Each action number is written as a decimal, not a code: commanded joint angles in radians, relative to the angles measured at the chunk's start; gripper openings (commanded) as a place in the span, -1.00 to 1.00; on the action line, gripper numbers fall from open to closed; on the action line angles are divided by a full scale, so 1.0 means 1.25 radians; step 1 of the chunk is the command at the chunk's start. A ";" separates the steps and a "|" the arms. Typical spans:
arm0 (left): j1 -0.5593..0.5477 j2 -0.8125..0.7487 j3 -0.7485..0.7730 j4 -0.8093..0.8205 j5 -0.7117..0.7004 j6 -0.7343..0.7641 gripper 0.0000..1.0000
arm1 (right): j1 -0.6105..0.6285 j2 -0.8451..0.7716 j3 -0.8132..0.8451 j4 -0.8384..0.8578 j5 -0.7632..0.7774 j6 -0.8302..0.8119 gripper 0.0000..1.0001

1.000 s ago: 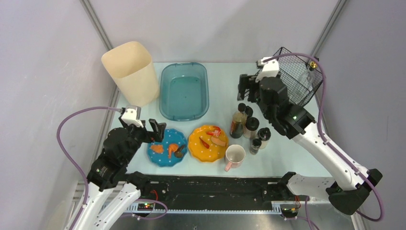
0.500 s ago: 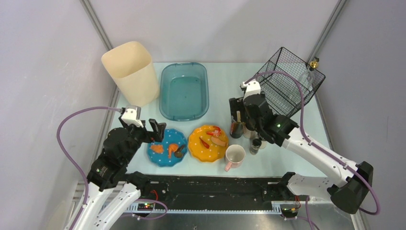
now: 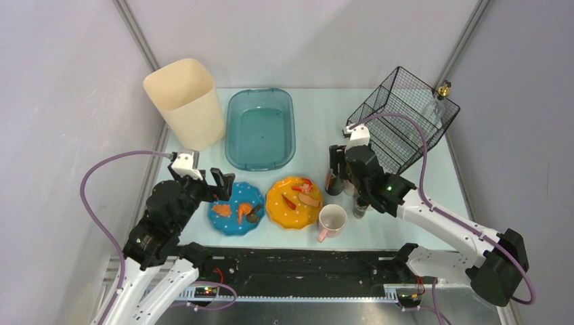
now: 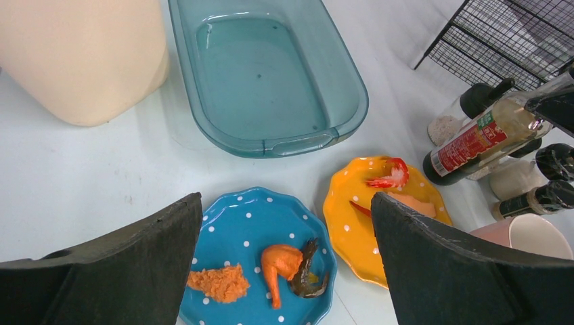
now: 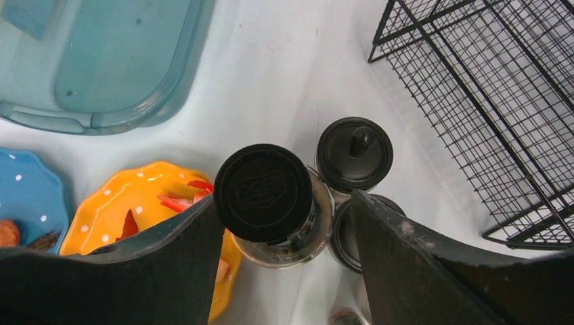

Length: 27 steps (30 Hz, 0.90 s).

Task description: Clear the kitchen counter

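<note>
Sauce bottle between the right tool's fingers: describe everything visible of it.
The sauce bottle is clear glass holding dark liquid, with a round embossed black cap and a red label. It stands on the kitchen counter beside the orange plate, close to a black-lidded jar. The right tool straddles its cap, jaws apart.

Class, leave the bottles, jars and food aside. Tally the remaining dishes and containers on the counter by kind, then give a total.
Plates: 2, the blue plate and the orange plate
Mug: 1
Basin: 1
Bin: 1
Wire basket: 1
Total: 6
</note>
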 commanded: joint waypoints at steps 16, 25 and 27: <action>0.005 0.000 0.001 0.011 -0.001 0.016 0.97 | 0.017 -0.035 -0.107 0.259 0.091 0.010 0.22; 0.004 -0.003 0.000 0.011 -0.003 0.016 0.97 | 0.051 -0.014 -0.106 0.293 0.126 -0.008 -0.03; 0.005 -0.003 0.000 0.011 -0.002 0.016 0.97 | 0.057 -0.012 -0.106 0.295 0.135 -0.014 -0.08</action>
